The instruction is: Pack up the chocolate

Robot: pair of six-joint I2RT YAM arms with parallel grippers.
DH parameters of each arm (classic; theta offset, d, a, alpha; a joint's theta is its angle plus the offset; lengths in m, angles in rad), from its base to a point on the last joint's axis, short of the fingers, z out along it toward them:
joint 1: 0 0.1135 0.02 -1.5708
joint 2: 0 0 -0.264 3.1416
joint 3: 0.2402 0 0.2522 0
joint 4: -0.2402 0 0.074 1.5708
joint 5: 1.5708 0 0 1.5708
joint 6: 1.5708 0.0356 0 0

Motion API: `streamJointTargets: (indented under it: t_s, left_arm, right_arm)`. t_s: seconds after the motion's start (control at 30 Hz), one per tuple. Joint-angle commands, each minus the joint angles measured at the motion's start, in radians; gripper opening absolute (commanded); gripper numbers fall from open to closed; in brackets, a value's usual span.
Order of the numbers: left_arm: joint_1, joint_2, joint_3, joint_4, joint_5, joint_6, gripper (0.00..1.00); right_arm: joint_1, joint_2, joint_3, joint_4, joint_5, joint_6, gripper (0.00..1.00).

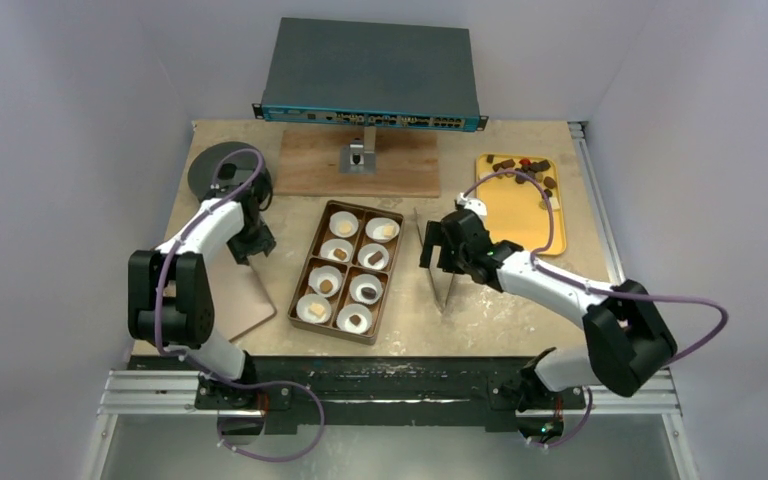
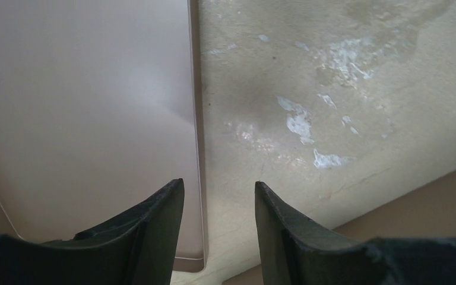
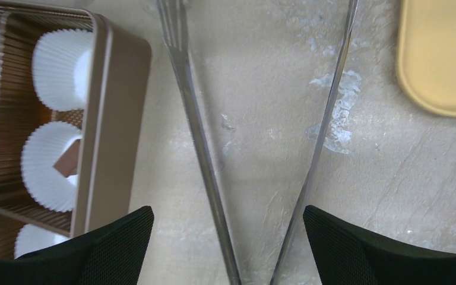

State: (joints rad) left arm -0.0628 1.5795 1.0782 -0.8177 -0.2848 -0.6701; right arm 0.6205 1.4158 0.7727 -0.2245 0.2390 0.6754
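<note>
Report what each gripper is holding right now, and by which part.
Nothing is held. The right gripper stands open around the metal tongs, not clamping them; the left gripper hangs open over the edge of the pinkish lid.

This looks like a robotics lab, a closed test cell rather than a home or a shop. Plain white panels (image 1: 60, 100) wall in the table (image 1: 410, 330) on three sides. Two white-and-black arms, the left arm (image 1: 175, 290) and the right arm (image 1: 560, 285), are bolted to a black plate (image 1: 380, 375) on a silver aluminium rail (image 1: 150, 392) at the near edge. Purple cables (image 1: 700, 320) loop loosely off them. At the far edge a grey rack-style box (image 1: 370, 70) with a blue front and a row of ports is raised on a small metal stand (image 1: 358, 155) above a wooden board (image 1: 320, 165). The tabletop is bare and work-worn, with scuffs and chalky white patches visible in both wrist views.
</note>
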Motion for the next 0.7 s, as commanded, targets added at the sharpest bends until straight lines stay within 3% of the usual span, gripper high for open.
streamJointTargets:
  t_s: [0.0, 0.2, 0.53, 0.67]
  left_arm:
    - [0.034, 0.038, 0.037, 0.022, -0.049, -0.047, 0.46]
    - [0.06, 0.075, 0.013, 0.052, -0.029, -0.048, 0.45]
    - [0.063, 0.088, -0.041, 0.076, -0.041, -0.115, 0.29]
    - [0.063, 0.08, -0.048, 0.035, -0.043, -0.166, 0.32]
  right_arm:
    - [-0.007, -0.112, 0.019, -0.036, -0.012, -0.029, 0.99]
    - [-0.009, -0.21, 0.031, -0.072, -0.015, -0.046, 0.99]
    - [-0.009, -0.275, 0.028, -0.086, -0.043, -0.054, 0.99]
    - [-0.009, -0.292, 0.028, -0.091, -0.053, -0.054, 0.99]
